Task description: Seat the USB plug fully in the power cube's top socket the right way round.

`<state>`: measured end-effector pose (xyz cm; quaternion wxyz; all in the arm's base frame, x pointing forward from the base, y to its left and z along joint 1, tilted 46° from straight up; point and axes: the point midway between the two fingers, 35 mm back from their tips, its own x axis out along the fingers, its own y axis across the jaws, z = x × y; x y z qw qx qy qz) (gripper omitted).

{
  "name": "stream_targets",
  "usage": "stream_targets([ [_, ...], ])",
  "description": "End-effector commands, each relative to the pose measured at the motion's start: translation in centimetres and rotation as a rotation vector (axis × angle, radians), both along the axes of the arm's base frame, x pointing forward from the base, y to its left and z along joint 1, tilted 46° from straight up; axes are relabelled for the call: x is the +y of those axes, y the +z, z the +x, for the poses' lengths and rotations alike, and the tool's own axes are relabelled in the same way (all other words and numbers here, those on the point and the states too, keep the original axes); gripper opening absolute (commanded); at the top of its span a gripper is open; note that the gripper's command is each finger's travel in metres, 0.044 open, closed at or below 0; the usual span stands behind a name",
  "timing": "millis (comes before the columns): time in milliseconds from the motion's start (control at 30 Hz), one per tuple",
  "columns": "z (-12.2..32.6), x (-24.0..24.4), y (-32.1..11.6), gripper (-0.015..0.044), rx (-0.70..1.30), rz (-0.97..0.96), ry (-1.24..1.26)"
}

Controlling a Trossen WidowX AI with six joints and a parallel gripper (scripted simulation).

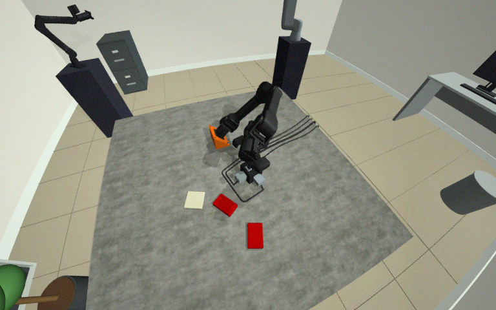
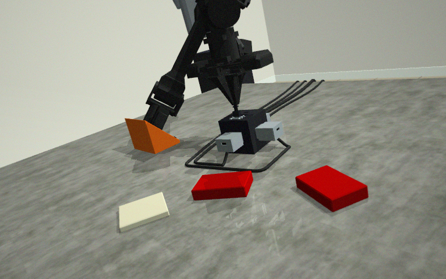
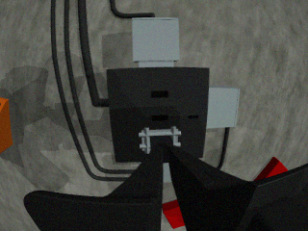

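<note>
We're watching the black two-fingered gripper (image 1: 249,168) (image 2: 235,104) (image 3: 165,153) pinching the small light grey USB plug (image 2: 235,113) directly beneath its tips, at the exterior frame's centre, the plug standing roughly upright, so we're judging a straight upward pull along that axis.
</note>
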<state>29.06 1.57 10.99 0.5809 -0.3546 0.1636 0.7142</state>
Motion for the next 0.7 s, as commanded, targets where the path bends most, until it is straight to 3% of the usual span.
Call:
stream_targets([
  [0,-0.04,0.29,-0.08,0.0000,0.005,0.006,0.001],
  [333,-0.04,0.29,-0.08,0.0000,0.005,0.006,0.001],
  [467,0.00,0.00,-0.01,0.0095,0.000,0.000,0.000],
  [667,0.00,0.00,-0.01,0.0095,0.000,0.000,0.000],
])
